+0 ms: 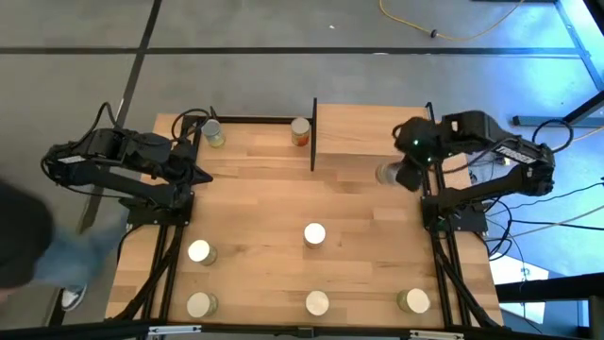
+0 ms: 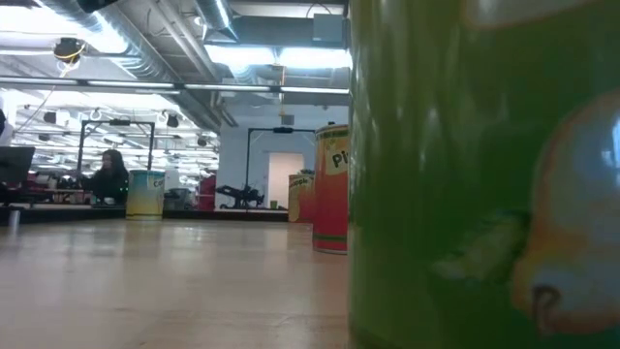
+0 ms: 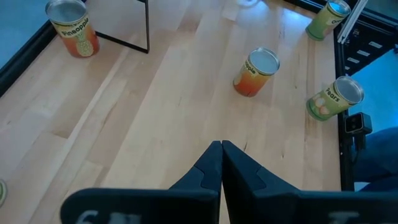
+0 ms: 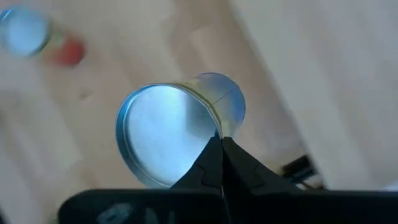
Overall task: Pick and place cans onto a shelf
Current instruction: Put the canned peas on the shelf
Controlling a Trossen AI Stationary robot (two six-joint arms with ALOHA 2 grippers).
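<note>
Several cans stand on the butcher-block table: one near the centre, one at the left, three along the near edge. A green-yellow can and an orange-red can stand at the back by the shelf's black frame. The shelf board lies right of its black upright panel. My right gripper is shut just in front of the shelf, with a tipped can at its fingertips. My left gripper is shut and empty over the table's left side. My right gripper's shut fingertips stand right at the rim of the can's shiny round end, which faces along the fingers. The can is tipped off upright. I cannot tell whether the fingers touch it, and the picture is blurred.
A green can fills the low view's right, an orange-red one behind it. The left wrist view shows a pineapple can, an orange can and a pears can. A person stands off the table's left near corner.
</note>
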